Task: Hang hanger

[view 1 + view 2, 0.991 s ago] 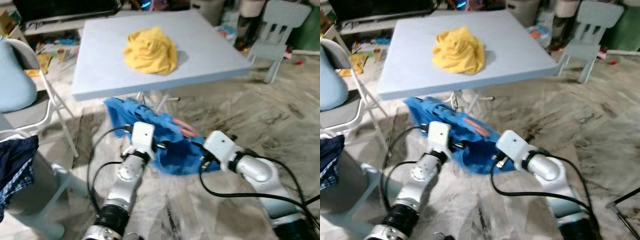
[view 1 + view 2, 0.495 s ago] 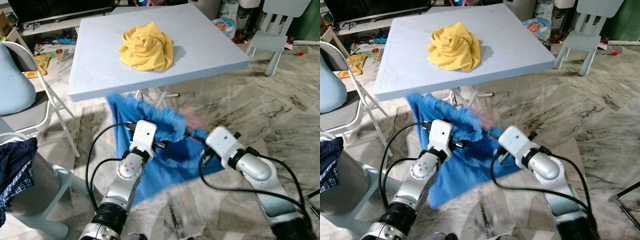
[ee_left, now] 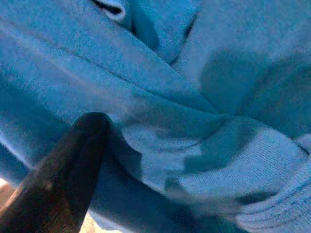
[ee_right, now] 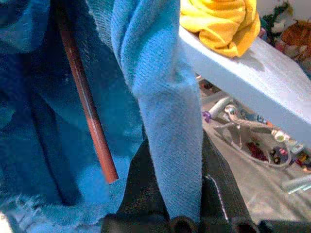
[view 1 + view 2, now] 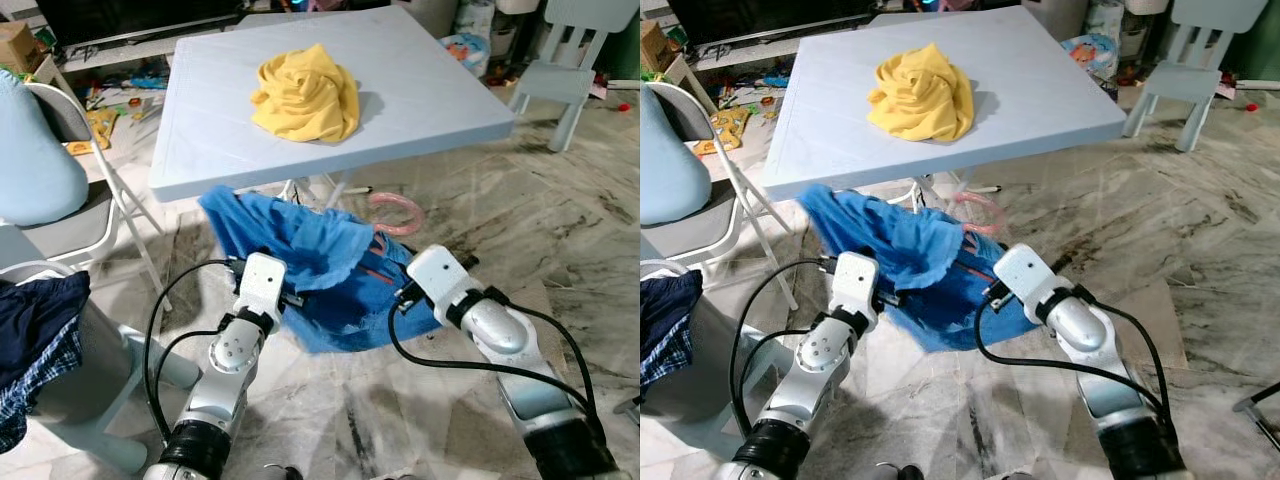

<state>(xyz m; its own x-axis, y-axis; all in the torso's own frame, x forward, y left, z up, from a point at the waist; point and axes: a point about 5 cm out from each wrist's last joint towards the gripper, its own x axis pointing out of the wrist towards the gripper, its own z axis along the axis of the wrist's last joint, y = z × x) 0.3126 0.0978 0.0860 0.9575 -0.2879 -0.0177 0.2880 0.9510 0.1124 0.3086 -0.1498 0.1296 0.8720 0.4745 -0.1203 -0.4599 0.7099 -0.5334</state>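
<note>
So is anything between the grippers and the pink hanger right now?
Yes. The blue garment is draped over the pink hanger, covering most of it, and both the left gripper and right gripper meet that cloth.

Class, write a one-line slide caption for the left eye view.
Both tools, left and right, hold a crumpled blue garment on a pink hanger before a pale blue table.

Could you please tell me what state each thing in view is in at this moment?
Blue garment: held up off the floor between both end effectors, bunched and sagging.
Pink hanger: inside the garment, hook sticking out.
Left end effector: gripping the garment's edge.
Right end effector: shut on a fold of the garment.
Yellow cloth: crumpled in a heap on the table.
</note>
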